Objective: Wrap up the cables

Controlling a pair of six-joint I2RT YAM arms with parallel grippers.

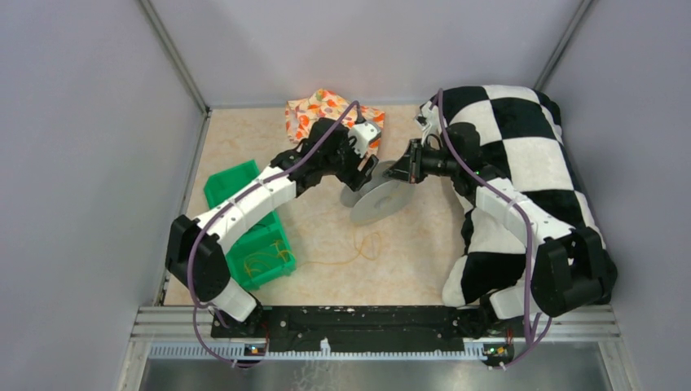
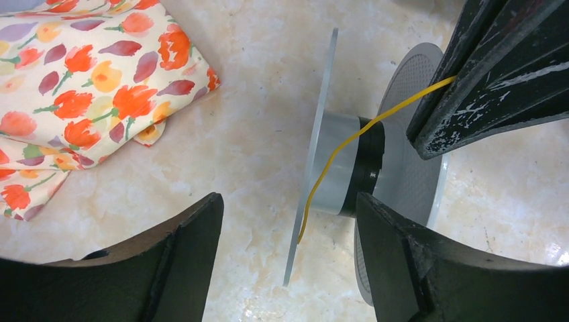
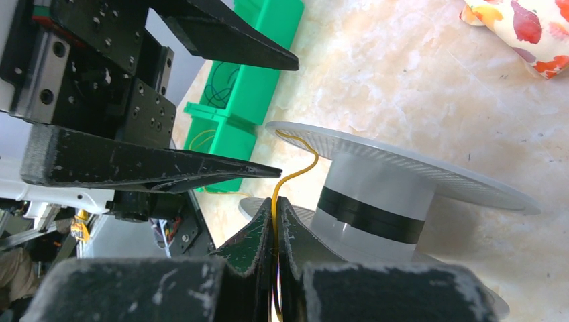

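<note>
The right gripper (image 3: pixel 276 204) is pinching a thin yellow cable (image 3: pixel 295 176) between pressed-together fingertips. Just ahead of those tips, the cable is running across the core of a grey spool (image 3: pixel 376 194), likely so the strand can be laid around it under tension. The left gripper (image 2: pixel 288 201) is standing spread, its fingers straddling one spool flange, seemingly to steady the spool; whether they touch it cannot be told. More cable is lying loose on the table (image 1: pixel 407 261) behind both grippers, toward the arm bases.
</note>
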